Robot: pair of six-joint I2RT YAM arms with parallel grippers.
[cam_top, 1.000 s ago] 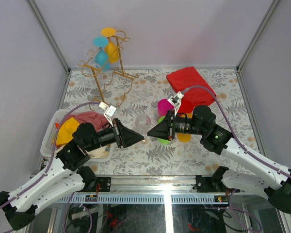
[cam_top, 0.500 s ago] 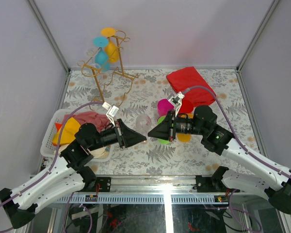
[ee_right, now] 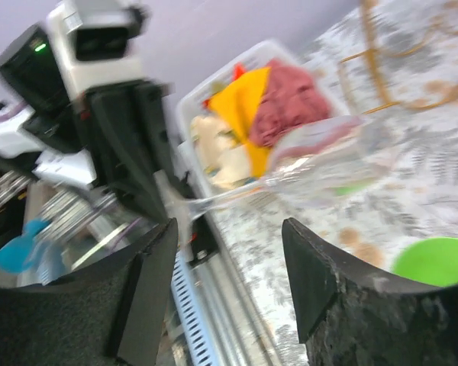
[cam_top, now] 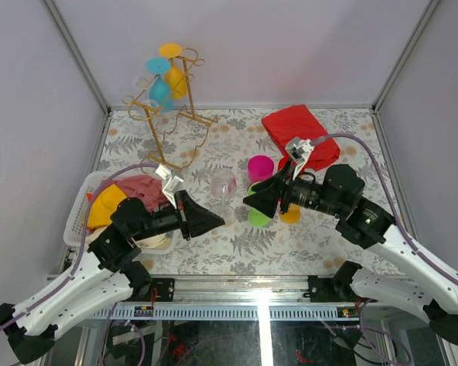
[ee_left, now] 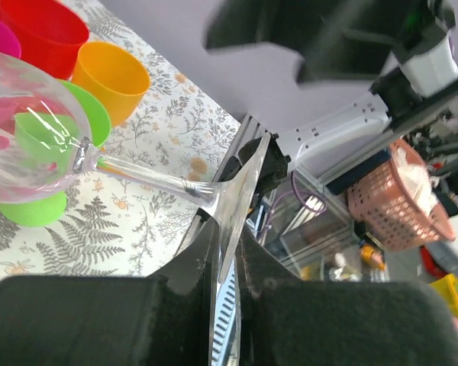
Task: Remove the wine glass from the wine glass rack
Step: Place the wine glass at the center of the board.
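A clear wine glass (cam_top: 224, 185) hangs tilted over the middle of the table, off the gold wire wine glass rack (cam_top: 162, 107) at the back left. My left gripper (cam_top: 219, 219) is shut on it. In the left wrist view its black fingers (ee_left: 202, 252) pinch the glass's round foot (ee_left: 240, 187), and the bowl (ee_left: 27, 137) points away towards the cups. My right gripper (cam_top: 248, 201) is open just right of the glass and touches nothing. In the right wrist view the right gripper (ee_right: 229, 248) faces the glass's stem (ee_right: 225, 197) across a gap.
Teal and yellow glasses (cam_top: 162, 80) hang on the rack. Pink (cam_top: 260, 167), green (cam_top: 258, 216) and orange (cam_top: 291, 216) cups stand under the right arm. A red cloth (cam_top: 301, 133) lies behind them. A white basket (cam_top: 78, 210) of cloths sits at the left edge.
My right gripper has opened, let go of the glass and drawn back to the right. My left gripper has shut on the glass's foot and now carries it alone.
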